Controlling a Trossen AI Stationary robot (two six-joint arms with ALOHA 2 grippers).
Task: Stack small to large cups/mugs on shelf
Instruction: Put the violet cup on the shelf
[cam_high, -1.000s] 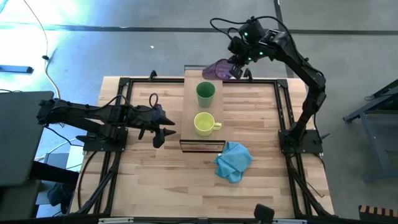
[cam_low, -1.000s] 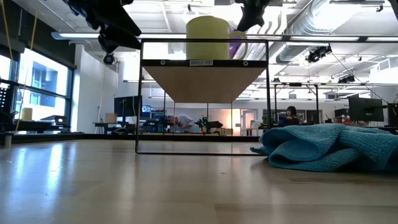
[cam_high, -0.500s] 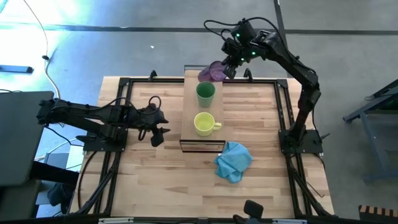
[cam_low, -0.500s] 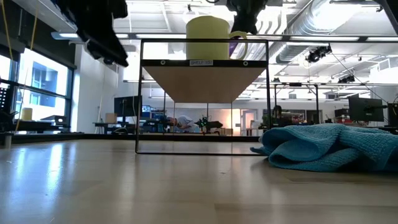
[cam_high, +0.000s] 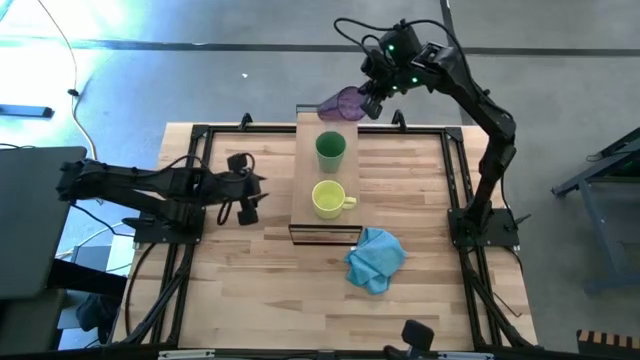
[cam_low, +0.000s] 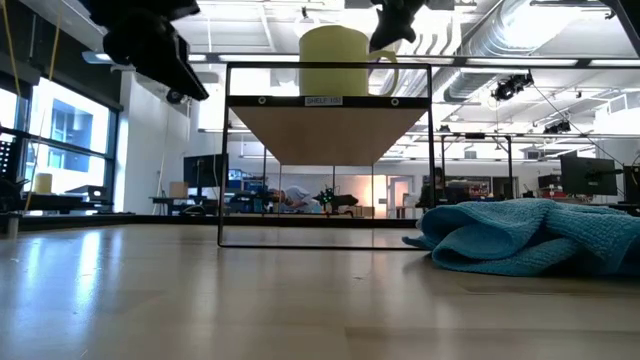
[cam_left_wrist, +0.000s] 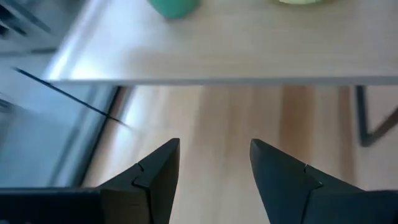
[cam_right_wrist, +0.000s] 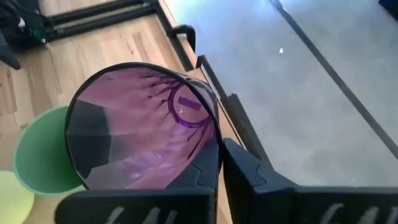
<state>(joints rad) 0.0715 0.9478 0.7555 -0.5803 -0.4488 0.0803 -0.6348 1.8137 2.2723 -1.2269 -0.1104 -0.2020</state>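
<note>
Three vessels matter here, and only one is off the shelf (cam_high: 302, 165): the purple tumbler (cam_high: 340, 105), pinched by its rim in the right gripper (cam_high: 368, 103) and hanging tilted, nearly on its side, just over the shelf's far end. The right wrist view shows one finger inside the rim and one outside, clamped tight on the wall. The green cup (cam_high: 331, 149) stands upright on the shelf near that far end, and the yellow mug (cam_high: 329, 198) stands closer to the near end, handle pointing toward the right arm's side.

To do this step well, I'd judge the tumbler should be turned upright before it comes down, and lowered onto bare board beyond the green cup (there's little room there, so the edge is the risk). A rim pinch lets a light tumbler swing, so a slow descent and a release only once the base sits flat would be wise. It should also stay clear of the green cup.

The left gripper (cam_high: 247, 200) waits beside the shelf on the left arm's side, fingers spread with nothing between them.

Compared with a second ago, the tumbler has hardly moved above the shelf's far end, and the left gripper has drawn back from the shelf.
</note>
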